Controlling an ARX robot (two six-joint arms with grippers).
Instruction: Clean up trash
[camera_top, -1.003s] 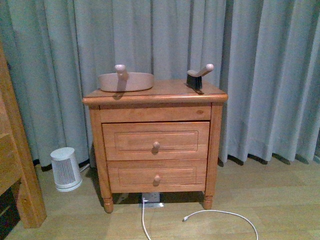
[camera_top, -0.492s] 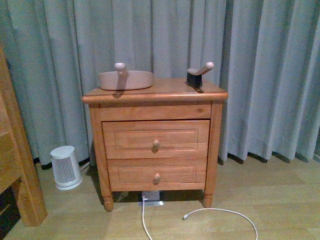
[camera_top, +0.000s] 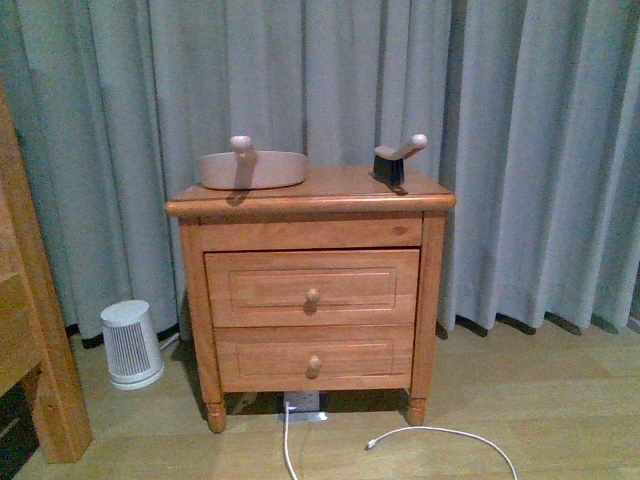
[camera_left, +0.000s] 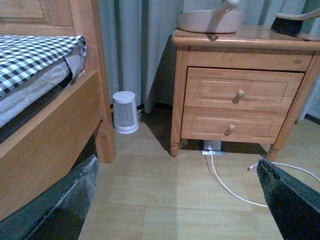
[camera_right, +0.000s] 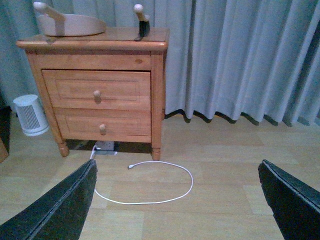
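- Left fingers (camera_left: 60, 205) are spread wide with nothing between them, just bare wooden floor (camera_left: 165, 200) below.
- Right fingers (camera_right: 55, 205) are the same, splayed apart and empty. They hang over the floor with a white cable (camera_right: 192, 181) looping just ahead.
- Further out stands the nightstand (camera_top: 310, 290), both drawers closed. A pink dustpan (camera_top: 252, 168) sits on the left of its top and a dark-bristled brush (camera_top: 395, 160) on the right, well apart.
- A small white slatted appliance (camera_top: 130, 345) stands on the floor beside the nightstand, and the left wrist view catches a bed (camera_left: 35, 55) with checked bedding next to it.
- The change: in the front view the nightstand now sits lower in the frame than a second ago, and slightly more of its top shows. The camera seems to be rising or tipping up. Dustpan and brush have not shifted on the wood.
- The trash is in no view, neither on the floor nor on the visible part of the top.
- My read is that this is an approach-and-search stage with no cleaning begun. The wad has to be found before either tool is worth grabbing.
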